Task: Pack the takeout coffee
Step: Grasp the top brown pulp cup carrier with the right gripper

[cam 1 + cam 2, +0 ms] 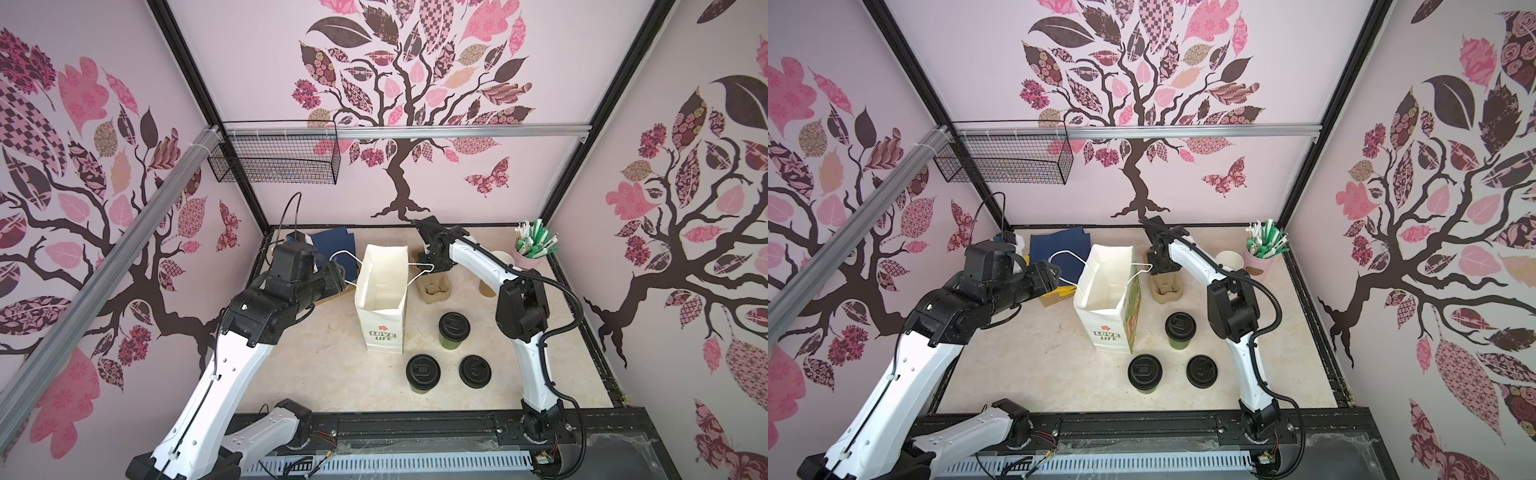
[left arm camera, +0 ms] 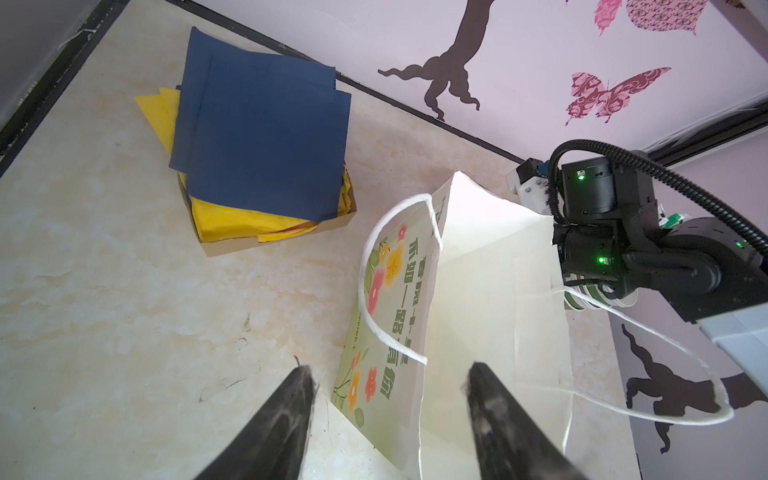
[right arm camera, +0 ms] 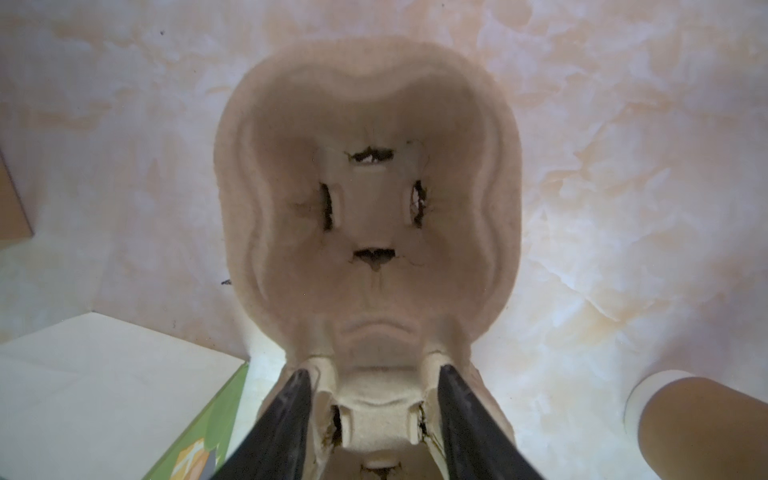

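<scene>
Two takeout coffee cups, olive-green with black lids, stand to the right of the bag in both top views, one further back [image 1: 454, 330] [image 1: 1180, 328] and one nearer the front [image 1: 423, 372] [image 1: 1144, 371]. The white paper bag [image 1: 380, 328] [image 1: 1106, 332] stands open. My left gripper [image 1: 343, 276] [image 2: 390, 370] is open, its fingers near the bag's left handle without touching it. My right gripper [image 1: 430, 270] [image 3: 376, 374] points down behind the bag's right side, closing on the centre ridge of a brown pulp cup carrier [image 1: 436, 291] [image 3: 374, 208].
A loose black lid [image 1: 475, 371] lies beside the front cup. A tray of blue and yellow napkins [image 2: 257, 137] sits at the back left. Lidless cups [image 1: 503, 259] and a pink pot of straws [image 1: 532, 249] stand at the back right. A wire basket [image 1: 274, 158] hangs on the back rail.
</scene>
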`<state>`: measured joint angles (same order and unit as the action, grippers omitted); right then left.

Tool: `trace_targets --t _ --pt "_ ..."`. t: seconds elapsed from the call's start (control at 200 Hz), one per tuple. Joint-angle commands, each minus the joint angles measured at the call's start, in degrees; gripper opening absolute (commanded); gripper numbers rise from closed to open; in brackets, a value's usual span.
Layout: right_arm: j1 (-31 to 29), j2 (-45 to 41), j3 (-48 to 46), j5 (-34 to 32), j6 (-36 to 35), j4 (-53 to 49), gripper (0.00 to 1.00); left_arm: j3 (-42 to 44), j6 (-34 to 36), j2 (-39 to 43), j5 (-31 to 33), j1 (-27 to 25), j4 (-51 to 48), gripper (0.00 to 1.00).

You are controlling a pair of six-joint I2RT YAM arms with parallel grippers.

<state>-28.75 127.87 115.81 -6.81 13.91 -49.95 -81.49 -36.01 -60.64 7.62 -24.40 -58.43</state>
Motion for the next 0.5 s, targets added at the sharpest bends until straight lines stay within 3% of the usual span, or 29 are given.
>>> trace_targets --t 0.0,0.495 --pt "-0.16 3.3 2.57 -0.7 0.58 -1.26 0.53 -2.21 0.53 0.35 0.83 0.15 0.16 0.63" --pt "-0.16 4.88 3.99 -1.36 1.75 -2.77 0.49 -2.16 0.19 0.14 0.92 0.15 0.04 0.63"
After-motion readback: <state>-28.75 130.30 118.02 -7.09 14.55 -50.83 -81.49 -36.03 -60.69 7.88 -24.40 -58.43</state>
